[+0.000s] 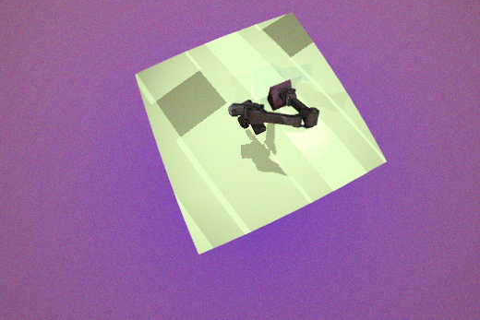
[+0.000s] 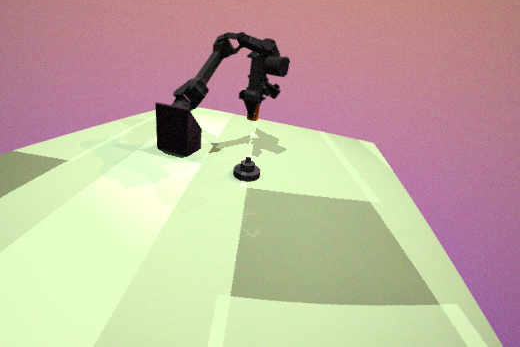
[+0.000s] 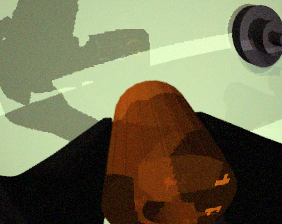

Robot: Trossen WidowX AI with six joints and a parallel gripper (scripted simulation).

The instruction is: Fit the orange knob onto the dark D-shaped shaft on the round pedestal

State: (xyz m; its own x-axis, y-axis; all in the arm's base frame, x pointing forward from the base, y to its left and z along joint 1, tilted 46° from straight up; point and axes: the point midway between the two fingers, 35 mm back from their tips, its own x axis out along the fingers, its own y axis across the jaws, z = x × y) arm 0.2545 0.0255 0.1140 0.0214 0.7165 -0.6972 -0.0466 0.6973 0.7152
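Orange knob [image 2: 256,112] [image 3: 159,150] hangs above the table; dark round pedestal [image 2: 246,172] [image 3: 258,36] stands upright
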